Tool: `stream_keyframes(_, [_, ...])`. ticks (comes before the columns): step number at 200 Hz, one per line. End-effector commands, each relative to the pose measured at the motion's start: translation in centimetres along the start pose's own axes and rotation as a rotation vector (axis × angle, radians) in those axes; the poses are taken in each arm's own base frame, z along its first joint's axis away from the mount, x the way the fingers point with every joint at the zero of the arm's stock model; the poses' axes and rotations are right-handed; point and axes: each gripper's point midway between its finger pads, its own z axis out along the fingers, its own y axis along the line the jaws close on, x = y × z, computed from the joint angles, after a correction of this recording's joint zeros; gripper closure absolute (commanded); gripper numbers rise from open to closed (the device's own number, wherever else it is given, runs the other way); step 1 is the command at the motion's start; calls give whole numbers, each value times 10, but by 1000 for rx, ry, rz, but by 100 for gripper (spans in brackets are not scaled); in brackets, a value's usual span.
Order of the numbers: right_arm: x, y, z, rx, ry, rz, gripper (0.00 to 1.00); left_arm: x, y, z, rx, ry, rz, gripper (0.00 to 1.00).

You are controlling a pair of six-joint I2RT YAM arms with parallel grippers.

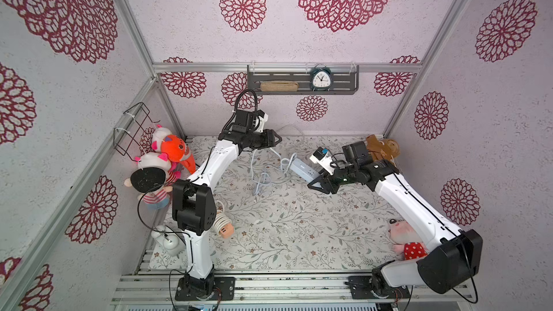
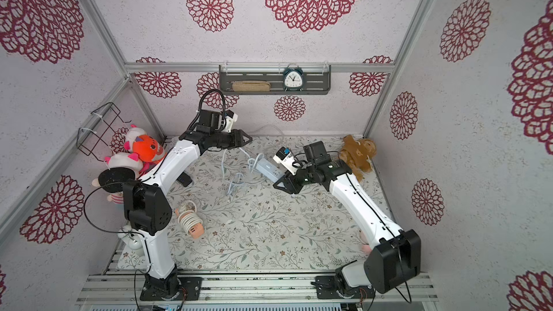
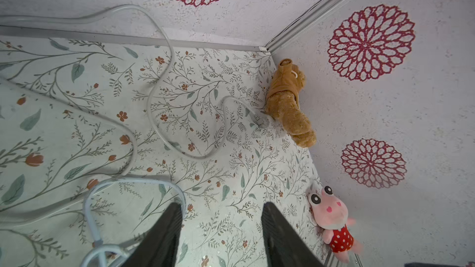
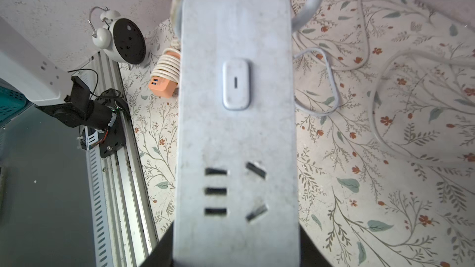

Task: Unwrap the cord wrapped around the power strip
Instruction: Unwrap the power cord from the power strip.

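A pale grey power strip (image 1: 301, 170) (image 2: 267, 170) is held off the floral mat, with my right gripper (image 1: 314, 180) (image 2: 280, 181) (image 4: 236, 237) shut on its socket end. Its switch and sockets face the right wrist camera (image 4: 235, 129). The pale cord (image 1: 263, 175) (image 2: 236, 175) lies mostly in loose loops on the mat (image 3: 154, 93) (image 4: 331, 83). One loop still curves around the strip's far end (image 4: 308, 3). My left gripper (image 1: 276, 139) (image 2: 247, 139) (image 3: 221, 209) hovers open near the back wall with nothing between its fingers. A cord loop passes beside the outside of one finger (image 3: 180, 196).
A second, orange strip wound with white cord (image 1: 223, 225) (image 2: 191, 222) (image 4: 164, 78) lies front left, next to a white alarm clock (image 1: 167, 240) (image 4: 120, 39). Plush toys sit at the left wall (image 1: 167, 151); a brown teddy (image 1: 383, 148) (image 3: 288, 104) and a pink plush (image 1: 404, 237) (image 3: 331, 219) lie at the right.
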Motion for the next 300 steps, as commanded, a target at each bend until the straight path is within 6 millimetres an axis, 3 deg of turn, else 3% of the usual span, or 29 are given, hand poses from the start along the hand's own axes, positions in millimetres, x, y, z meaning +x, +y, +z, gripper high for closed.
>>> stream_keyframes(1, [-28, -20, -21, 94, -128, -3, 100, -2, -2, -10, -3, -30, 22, 100])
stream_keyframes(25, [-36, -55, -29, 224, -180, 74, 100, 23, -16, -19, 86, 32, 45, 100])
stream_keyframes(41, [-41, -78, -34, 301, -208, 131, 100, 43, -36, -23, 207, 94, 71, 100])
stream_keyframes(72, [-34, -114, -23, 389, -165, 256, 100, 66, -58, -39, 324, 124, 141, 92])
stream_keyframes(105, [-15, -130, -3, 387, -75, 350, 100, 74, -86, -61, 458, 129, 192, 74])
stream_keyframes(137, [-13, -131, 4, 364, -73, 367, 100, 80, -99, -65, 507, 160, 215, 60])
stream_keyframes(150, [-13, -133, 5, 364, -65, 371, 100, 86, -104, -65, 544, 193, 210, 68])
stream_keyframes(164, [-11, -136, 9, 366, -48, 375, 100, 86, -111, -67, 602, 212, 195, 92])
stream_keyframes(169, [-10, -137, 11, 363, -41, 379, 100, 85, -112, -67, 607, 210, 194, 100])
stream_keyframes(211, [5, -141, 26, 337, 2, 399, 100, 52, -119, -68, 569, 105, 203, 100])
stream_keyframes(250, [18, -135, 30, 319, 25, 395, 100, 21, -109, -60, 448, 7, 153, 100])
stream_keyframes(282, [33, -126, 37, 275, 57, 409, 100, -10, -112, -62, 440, -104, 93, 100])
stream_keyframes(300, [41, -111, 48, 204, 80, 405, 100, -29, -109, -60, 437, -168, 40, 100])
